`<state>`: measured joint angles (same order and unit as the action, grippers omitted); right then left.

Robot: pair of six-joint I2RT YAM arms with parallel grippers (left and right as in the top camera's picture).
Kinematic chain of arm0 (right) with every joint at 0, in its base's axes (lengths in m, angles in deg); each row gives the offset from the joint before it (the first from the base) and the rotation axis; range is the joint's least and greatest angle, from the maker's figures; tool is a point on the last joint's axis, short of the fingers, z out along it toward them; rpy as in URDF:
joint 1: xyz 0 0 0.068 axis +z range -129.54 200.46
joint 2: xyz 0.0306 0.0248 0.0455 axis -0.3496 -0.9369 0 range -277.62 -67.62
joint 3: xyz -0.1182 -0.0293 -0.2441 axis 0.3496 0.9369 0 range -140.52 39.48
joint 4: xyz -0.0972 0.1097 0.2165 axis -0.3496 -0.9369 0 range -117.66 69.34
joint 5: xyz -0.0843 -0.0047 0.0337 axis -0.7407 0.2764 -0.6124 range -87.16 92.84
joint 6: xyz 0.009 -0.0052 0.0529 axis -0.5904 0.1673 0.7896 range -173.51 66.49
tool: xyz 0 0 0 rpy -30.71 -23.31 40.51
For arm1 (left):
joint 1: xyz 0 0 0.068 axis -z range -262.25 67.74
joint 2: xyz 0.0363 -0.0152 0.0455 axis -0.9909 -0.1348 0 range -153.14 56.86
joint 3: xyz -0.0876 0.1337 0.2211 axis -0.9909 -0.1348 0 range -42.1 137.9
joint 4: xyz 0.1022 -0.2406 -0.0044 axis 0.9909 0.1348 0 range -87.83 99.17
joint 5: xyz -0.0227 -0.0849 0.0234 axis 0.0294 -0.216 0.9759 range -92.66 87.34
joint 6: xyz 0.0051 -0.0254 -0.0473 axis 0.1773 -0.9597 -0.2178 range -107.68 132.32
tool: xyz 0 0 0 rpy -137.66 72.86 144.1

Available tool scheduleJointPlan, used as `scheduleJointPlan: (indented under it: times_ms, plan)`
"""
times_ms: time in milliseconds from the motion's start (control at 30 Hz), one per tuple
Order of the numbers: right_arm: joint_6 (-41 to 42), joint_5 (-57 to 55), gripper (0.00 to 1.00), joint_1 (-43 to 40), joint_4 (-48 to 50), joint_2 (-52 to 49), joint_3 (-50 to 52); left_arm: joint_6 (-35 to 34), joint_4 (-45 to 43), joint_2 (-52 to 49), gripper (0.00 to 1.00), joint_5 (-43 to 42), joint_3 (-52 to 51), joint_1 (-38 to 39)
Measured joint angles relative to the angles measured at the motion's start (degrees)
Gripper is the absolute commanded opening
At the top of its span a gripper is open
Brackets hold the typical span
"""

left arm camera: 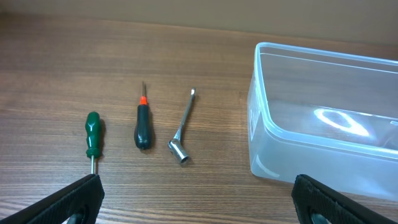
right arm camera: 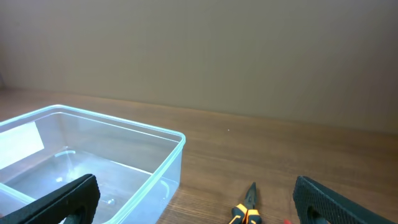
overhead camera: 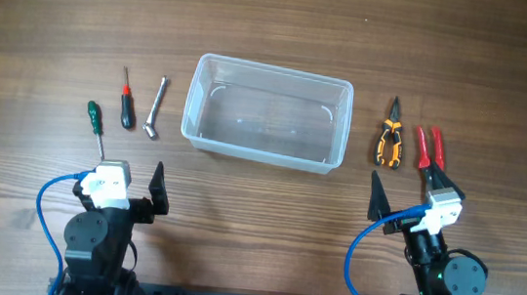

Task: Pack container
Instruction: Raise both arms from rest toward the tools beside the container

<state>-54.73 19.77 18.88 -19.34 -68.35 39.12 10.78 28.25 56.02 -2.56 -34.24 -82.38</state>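
Observation:
The clear plastic container (overhead camera: 267,114) stands empty at the table's middle; it also shows in the left wrist view (left arm camera: 323,124) and the right wrist view (right arm camera: 93,162). Left of it lie a green-handled screwdriver (overhead camera: 96,122), a black-and-red screwdriver (overhead camera: 128,104) and a metal socket wrench (overhead camera: 156,109). Right of it lie orange-and-black pliers (overhead camera: 390,141) and red-handled pliers (overhead camera: 430,150). My left gripper (overhead camera: 132,185) is open and empty, near the front, below the screwdrivers. My right gripper (overhead camera: 405,202) is open and empty, just in front of the pliers.
The tools also show in the left wrist view: green screwdriver (left arm camera: 93,134), black screwdriver (left arm camera: 142,121), socket wrench (left arm camera: 183,127). The orange pliers' tip shows in the right wrist view (right arm camera: 247,208). Blue cables loop beside both arm bases at the front edge.

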Motion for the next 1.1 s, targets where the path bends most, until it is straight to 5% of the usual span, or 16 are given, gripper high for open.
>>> scheduleJointPlan:
  times_ms: [533,700,833,900,1100]
  plan:
    - [17.07,-4.81,1.00,0.00,1.66,-0.72,0.00,-0.72,-7.69,-0.44,1.00,-0.59,-0.02,0.00]
    - [20.04,-11.52,1.00,0.00,1.95,-2.97,-4.26,-1.77,-11.30,-12.13,1.00,-0.42,6.08,0.00]
    - [16.48,-13.81,1.00,0.00,2.25,-14.23,-16.41,0.35,-9.05,-32.04,1.00,-1.29,26.01,0.00]
    - [14.62,-13.84,1.00,0.00,-1.33,-24.37,-26.47,2.27,0.37,-43.39,1.00,-2.49,40.96,0.02]
    - [10.03,-13.79,1.00,0.00,-32.39,-57.46,-62.73,4.35,29.59,-72.78,1.00,-4.98,81.20,0.04]
